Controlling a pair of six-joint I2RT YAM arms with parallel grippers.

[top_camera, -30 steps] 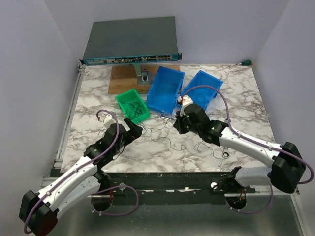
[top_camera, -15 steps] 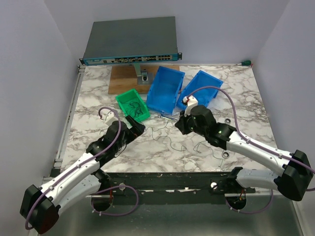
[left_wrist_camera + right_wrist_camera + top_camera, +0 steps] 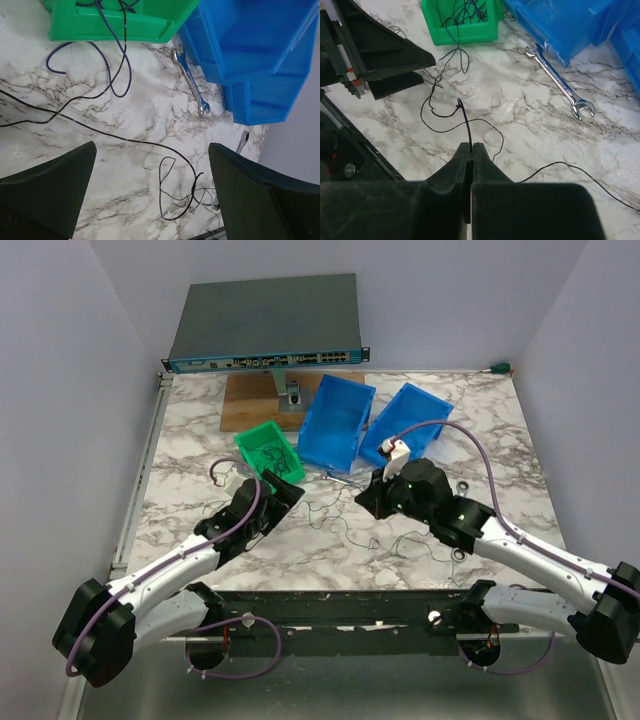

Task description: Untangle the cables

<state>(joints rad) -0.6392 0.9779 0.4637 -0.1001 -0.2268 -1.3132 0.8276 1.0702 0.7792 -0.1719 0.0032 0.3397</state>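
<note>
hair-thin black and possibly blue cables [image 3: 465,121] in loose loops, right gripper [image 3: 471,149] pinching one strand, left gripper [image 3: 151,146] spread wide

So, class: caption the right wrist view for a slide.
Right end effector pinches a black wire, wrench lying beyond.

It was a robotics lab bench. Plain pale walls [image 3: 60,390] boxed in a marble-patterned tabletop [image 3: 490,430] holding a flat grey network switch [image 3: 265,320] and blue plastic parts bins [image 3: 335,425].

Marble-pattern table [image 3: 480,420], network switch [image 3: 265,325] at 12 o'clock, wooden board [image 3: 250,402] at 11, 2 blue bins [image 3: 337,423] at 12-1, green bin [image 3: 268,453] at 10, wrench [image 3: 190,81] centre, cables [image 3: 345,525] strung out at 6
</note>
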